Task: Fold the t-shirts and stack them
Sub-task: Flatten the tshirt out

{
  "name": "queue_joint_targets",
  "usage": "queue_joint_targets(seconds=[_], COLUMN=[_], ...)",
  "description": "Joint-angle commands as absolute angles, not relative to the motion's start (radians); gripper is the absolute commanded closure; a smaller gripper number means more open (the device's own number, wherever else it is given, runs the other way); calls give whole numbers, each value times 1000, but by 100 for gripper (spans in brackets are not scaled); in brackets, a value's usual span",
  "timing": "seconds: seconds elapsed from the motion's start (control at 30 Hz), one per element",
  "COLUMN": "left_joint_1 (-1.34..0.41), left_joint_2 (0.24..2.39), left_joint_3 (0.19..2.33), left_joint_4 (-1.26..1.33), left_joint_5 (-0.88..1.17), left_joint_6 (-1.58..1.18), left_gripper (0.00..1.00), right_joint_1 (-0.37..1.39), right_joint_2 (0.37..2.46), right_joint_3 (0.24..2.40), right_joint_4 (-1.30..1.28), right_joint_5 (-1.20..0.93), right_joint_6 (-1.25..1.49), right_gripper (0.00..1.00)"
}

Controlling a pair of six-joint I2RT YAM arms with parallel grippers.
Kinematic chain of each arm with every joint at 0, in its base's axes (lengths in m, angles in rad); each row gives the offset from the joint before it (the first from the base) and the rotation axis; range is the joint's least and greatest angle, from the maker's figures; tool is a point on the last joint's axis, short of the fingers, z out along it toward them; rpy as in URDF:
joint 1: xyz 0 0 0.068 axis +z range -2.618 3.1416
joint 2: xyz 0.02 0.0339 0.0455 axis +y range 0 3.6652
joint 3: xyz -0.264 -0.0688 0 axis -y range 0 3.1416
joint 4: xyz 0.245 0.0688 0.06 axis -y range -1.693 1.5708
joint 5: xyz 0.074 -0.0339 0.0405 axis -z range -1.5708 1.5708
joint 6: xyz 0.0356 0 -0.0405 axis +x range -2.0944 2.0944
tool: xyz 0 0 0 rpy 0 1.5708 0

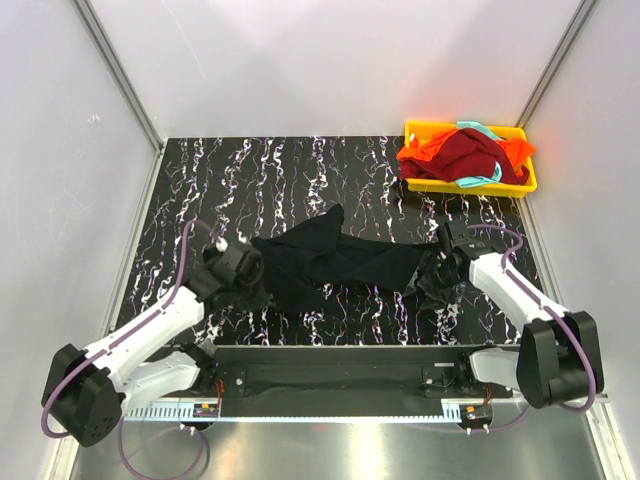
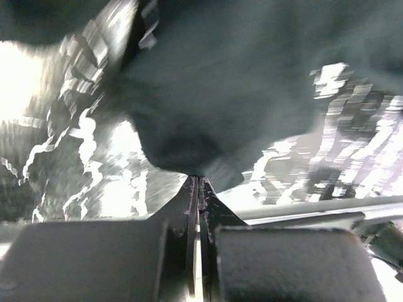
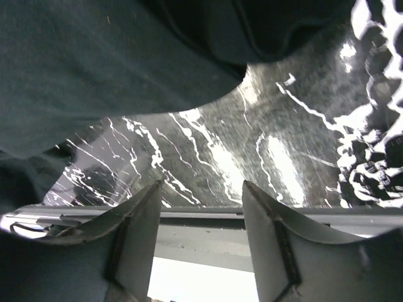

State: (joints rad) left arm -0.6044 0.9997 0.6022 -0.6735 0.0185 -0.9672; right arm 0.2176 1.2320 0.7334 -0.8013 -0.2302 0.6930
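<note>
Top external shows black t-shirt [image 1: 330,262] on marbled table [image 1: 250,170], grey walls [image 1: 300,60].

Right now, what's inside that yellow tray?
A dark red t-shirt lies heaped on top, over an orange t-shirt; teal fabric peeks out at the edges. The floor of the tray and anything underneath are covered.

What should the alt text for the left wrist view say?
The left claw is shut, its tips pinching a fold of the black t-shirt, which bunches above the marbled table. The picture is blurred.
</note>
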Motion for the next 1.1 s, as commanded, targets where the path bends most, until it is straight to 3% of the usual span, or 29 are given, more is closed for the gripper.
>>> queue_joint_targets(seconds=[0.0,0.07,0.37,0.67,1.07], left_joint_1=[-600,-600,-584,-492,-492], left_joint_2=[985,1002,1219,1201,1207], left_joint_3=[696,725,767,677,635], left_joint_4=[-680,-678,-655,-647,-603], left_joint_5=[-49,-46,35,118,169], left_joint_6=[-833,-813,-729,-726,-755], left_gripper=[100,100,100,100,100], right_joint_1=[209,207,181,175,175], right_joint_2=[1275,1307,1428,1482,1433], right_joint_3=[730,733,769,827,756], right_joint_4=[-721,-697,-689,-692,-496], right_joint_5=[-276,-285,-236,-123,-46], right_joint_6=[687,690,663,600,641], right_gripper=[41,44,42,33,35])
